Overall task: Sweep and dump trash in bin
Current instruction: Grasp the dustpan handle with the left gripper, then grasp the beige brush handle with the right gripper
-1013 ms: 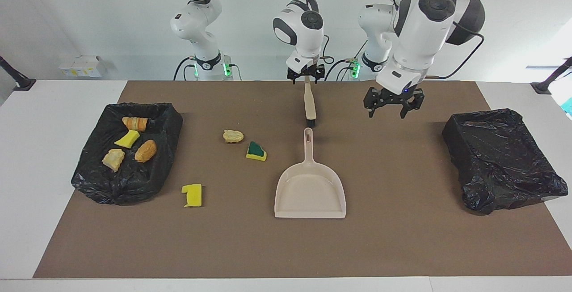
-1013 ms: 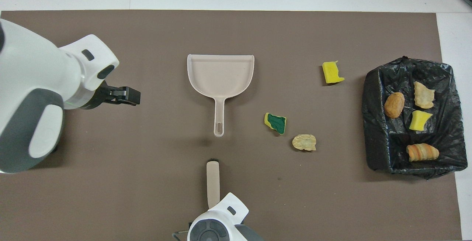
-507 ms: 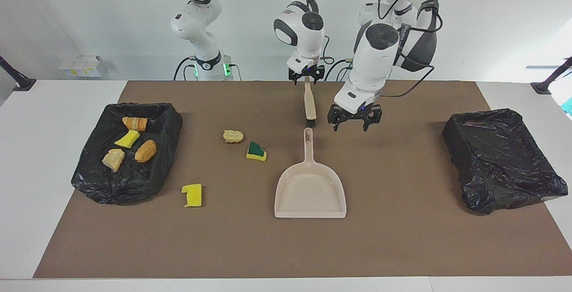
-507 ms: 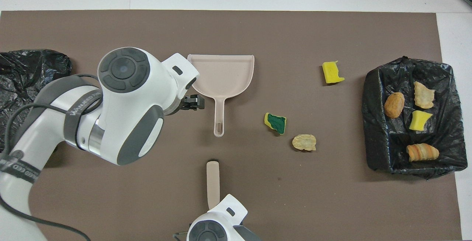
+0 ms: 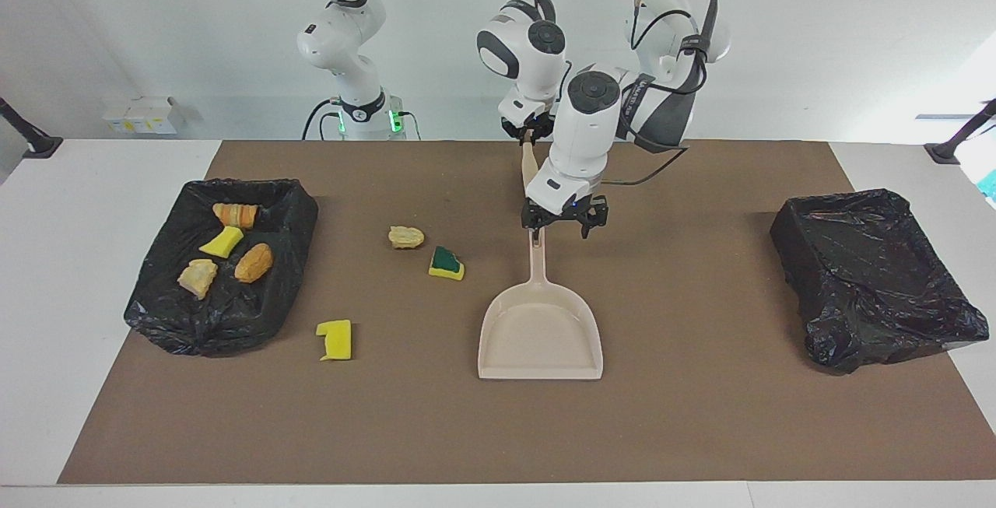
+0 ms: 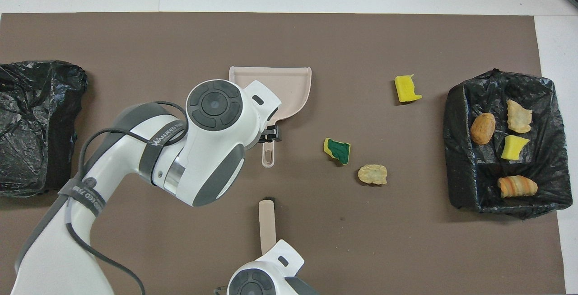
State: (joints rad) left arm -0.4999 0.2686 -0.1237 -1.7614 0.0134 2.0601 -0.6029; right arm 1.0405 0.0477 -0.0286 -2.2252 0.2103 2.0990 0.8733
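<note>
While the right gripper [image 5: 531, 134] is clamped on the brush [image 6: 267, 225], the left gripper [image 5: 562, 222] hangs fingers spread over the dustpan [image 5: 541, 329] handle — centre, then descend. Three trash [image 5: 446, 263] scraps lie loose toward the right arm's end, four in the bin [image 5: 289, 204].

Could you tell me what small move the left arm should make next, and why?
Probably lower and close on the beige plastic dustpan's handle: the left gripper hangs open just above it, while the right gripper is shut on the beige hand brush.
</note>
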